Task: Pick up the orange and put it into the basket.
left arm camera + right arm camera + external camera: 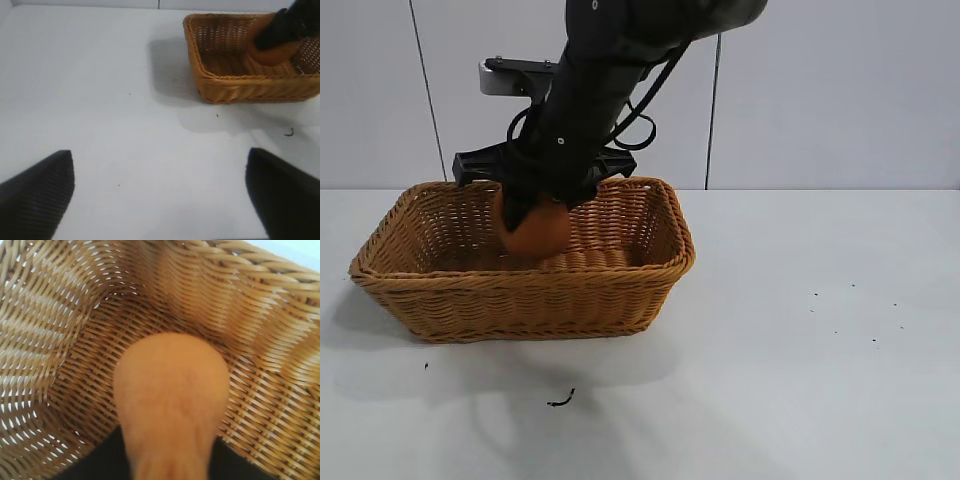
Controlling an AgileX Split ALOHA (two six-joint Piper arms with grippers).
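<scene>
The orange (537,230) is dull orange and lumpy. My right gripper (538,212) is shut on it and holds it inside the tan wicker basket (620,290), just above the basket floor near its middle. In the right wrist view the orange (172,395) fills the centre between my black fingers (115,455), with the woven basket floor and walls (65,330) all around. In the left wrist view the basket (225,80) stands far off with the orange (272,52) under the right arm. My left gripper (160,195) is open and empty over bare table.
The white table (800,350) spreads to the right and front of the basket. A small dark scrap (560,401) lies in front of the basket, also seen in the left wrist view (289,132). A grey wall stands behind.
</scene>
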